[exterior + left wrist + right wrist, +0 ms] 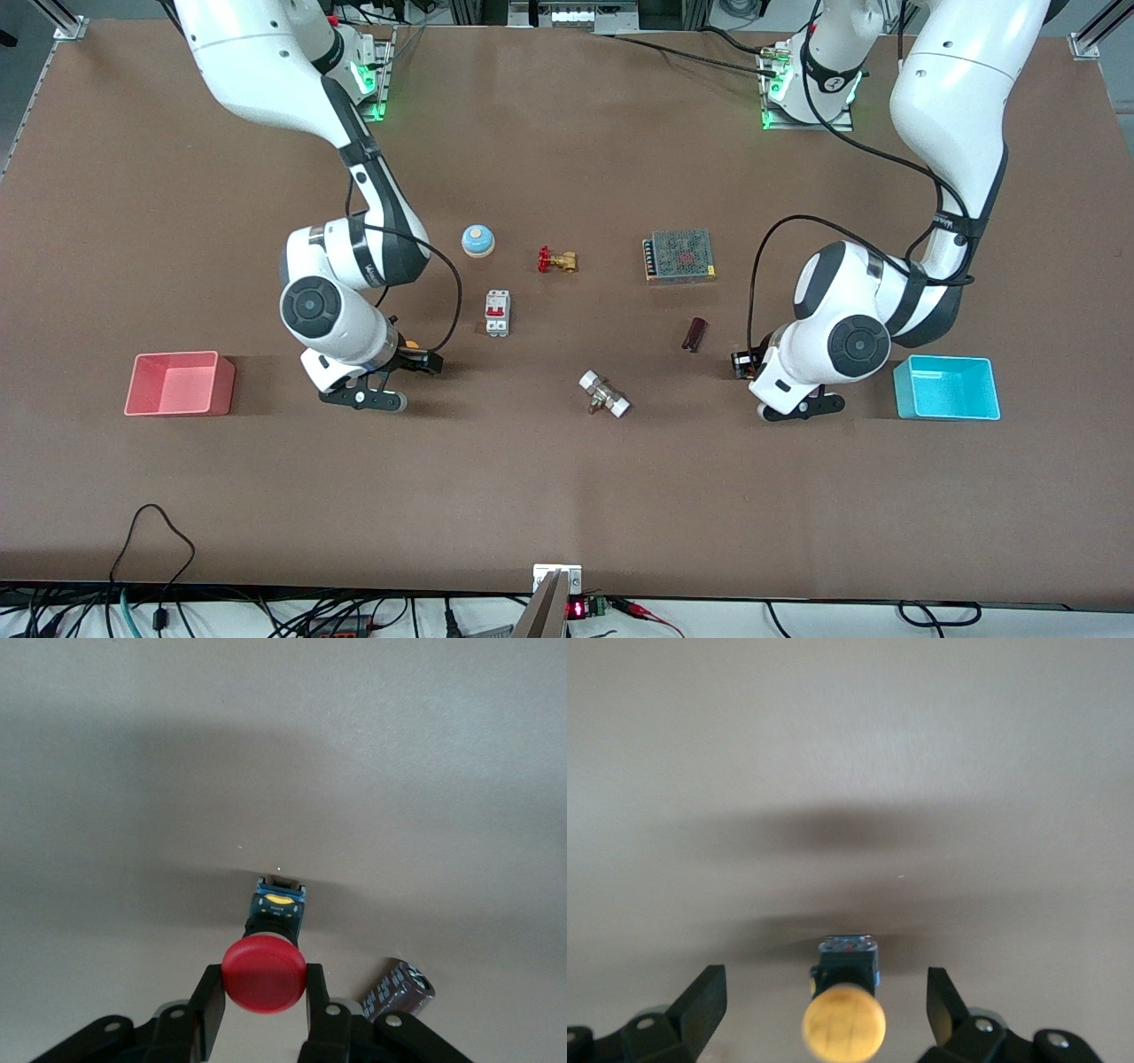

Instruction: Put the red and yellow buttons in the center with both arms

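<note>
The red button (264, 973) stands upright on the brown table, its black and blue base (277, 908) pointing away from the wrist. My left gripper (263, 992) is shut on the red cap, with one finger against each side. In the front view the left gripper (746, 363) is low at the table near the cyan bin, and only the button's dark base (738, 361) shows. The yellow button (843, 1023) stands on the table between the wide-open fingers of my right gripper (824, 989); neither finger touches it. In the front view the right gripper (415, 354) is low over the yellow button (412, 343).
A pink bin (182, 383) stands toward the right arm's end and a cyan bin (946, 387) toward the left arm's end. Between the arms lie a blue bell (477, 239), a brass valve (557, 260), a circuit breaker (497, 313), a power supply (679, 256), a dark capacitor (695, 334) and a white-ended part (604, 394).
</note>
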Tool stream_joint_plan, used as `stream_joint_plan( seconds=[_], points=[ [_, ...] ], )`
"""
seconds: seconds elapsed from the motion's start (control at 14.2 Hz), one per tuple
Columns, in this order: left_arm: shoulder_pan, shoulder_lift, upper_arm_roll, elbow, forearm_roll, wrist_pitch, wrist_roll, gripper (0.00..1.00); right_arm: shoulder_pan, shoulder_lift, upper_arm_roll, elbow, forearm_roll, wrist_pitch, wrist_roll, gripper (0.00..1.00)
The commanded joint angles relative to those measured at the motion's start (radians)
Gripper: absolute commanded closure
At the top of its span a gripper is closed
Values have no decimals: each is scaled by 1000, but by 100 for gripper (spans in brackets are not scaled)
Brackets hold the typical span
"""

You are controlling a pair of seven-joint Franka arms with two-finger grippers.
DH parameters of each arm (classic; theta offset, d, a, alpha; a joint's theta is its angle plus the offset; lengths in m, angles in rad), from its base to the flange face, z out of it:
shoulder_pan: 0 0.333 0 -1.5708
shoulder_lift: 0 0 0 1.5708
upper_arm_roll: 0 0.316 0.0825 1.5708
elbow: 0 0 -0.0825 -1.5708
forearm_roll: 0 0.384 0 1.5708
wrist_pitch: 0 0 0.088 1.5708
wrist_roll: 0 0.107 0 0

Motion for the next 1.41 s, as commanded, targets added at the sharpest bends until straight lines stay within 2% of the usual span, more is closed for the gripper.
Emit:
stream_joint_plan(
  seconds=[0.0, 0.07, 0.35, 0.49, 0.64, 0.78, 0.85, 0.92, 1.06, 1.27, 1.34],
  points=[
    [-3, -6, 5, -4, -7, 9, -8, 41, -7, -100, -12, -17, 9, -83, 11, 0],
    [-3, -7, 5, -3, -7, 8, -7, 30, -6, -134, -26, -17, 0, -113, 3, 0],
    [15, -42, 16, 28, -3, -8, 10, 14, -7, -267, -51, -4, -3, -273, 2, 0],
    [30, -76, 23, 28, 5, -12, 10, 10, -7, -287, -93, 48, -13, -380, -4, 0],
    [49, -117, 28, 30, 8, -43, 13, 9, -7, -291, -135, 111, -62, -477, -45, 0],
    [64, -157, 28, 28, 8, -69, 33, 8, -7, -294, -176, 159, -90, -534, -105, 0],
    [81, -176, 28, 28, 8, -87, 51, 2, -9, -309, -193, 170, -92, -551, -137, 0],
    [90, -196, 28, 28, 8, -100, 76, 0, -15, -329, -201, 170, -93, -560, -168, 0],
    [105, -220, 28, 28, 8, -138, 117, 0, -116, -369, -175, 167, -86, -578, -234, 0],
    [142, -272, 27, 28, 8, -170, 145, 0, -344, -412, -33, 168, -101, -630, -423, 0],
    [150, -288, 25, 28, 8, -184, 154, 0, -427, -422, 28, 165, -141, -638, -467, 0]
  ],
)
